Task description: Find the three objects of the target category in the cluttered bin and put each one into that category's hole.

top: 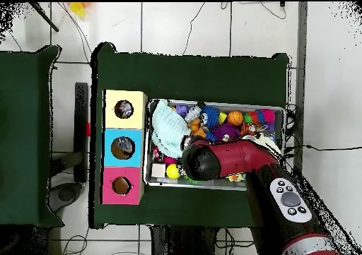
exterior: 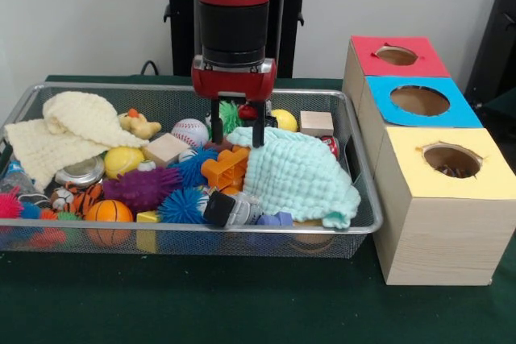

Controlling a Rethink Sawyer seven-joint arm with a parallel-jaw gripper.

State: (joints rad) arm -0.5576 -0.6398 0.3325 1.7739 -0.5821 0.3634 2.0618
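Cloth (exterior: 300, 175) covers toys beside open pincer (exterior: 237, 130).

The red and black arm (exterior: 234, 6) comes straight down from above, its black wrist section upright over a red mounting block. Below that block hangs the tool (exterior: 237, 128), pointing downward with its two dark fingers (exterior: 259, 128) set apart, a clear gap showing between them. In the overhead view the arm (top: 283, 196) reaches in diagonally from the lower right, its rounded red and black end (top: 201, 160) hiding the tool beneath it.
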